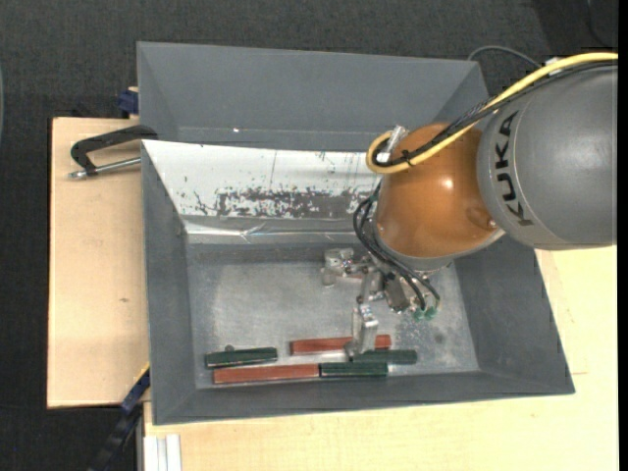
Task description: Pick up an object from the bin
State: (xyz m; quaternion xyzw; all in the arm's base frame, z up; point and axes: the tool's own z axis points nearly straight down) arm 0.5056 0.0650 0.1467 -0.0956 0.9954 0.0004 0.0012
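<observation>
Below the camera, bin (pixel 167 263): grey metal, five bars along its near wall.
Arm (pixel 559 165): enters from the right, orange cover (pixel 432 204) above the floor.
Gripper (pixel 366 334): pointing down at the short red bar; wide or narrow cannot be told.
Long red bar (pixel 265 372): nearest the wall.
Short red bar (pixel 319 345): crossed by the gripper near its right end.
Right green bars (pixel 392 357): just beside the gripper.
Left green bar (pixel 240 357): well apart.

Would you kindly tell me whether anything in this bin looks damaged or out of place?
Only the bin's far wall stands out: a band of dark speckled scuffs runs across it. The red bars and green bars lie flat and roughly parallel.
</observation>
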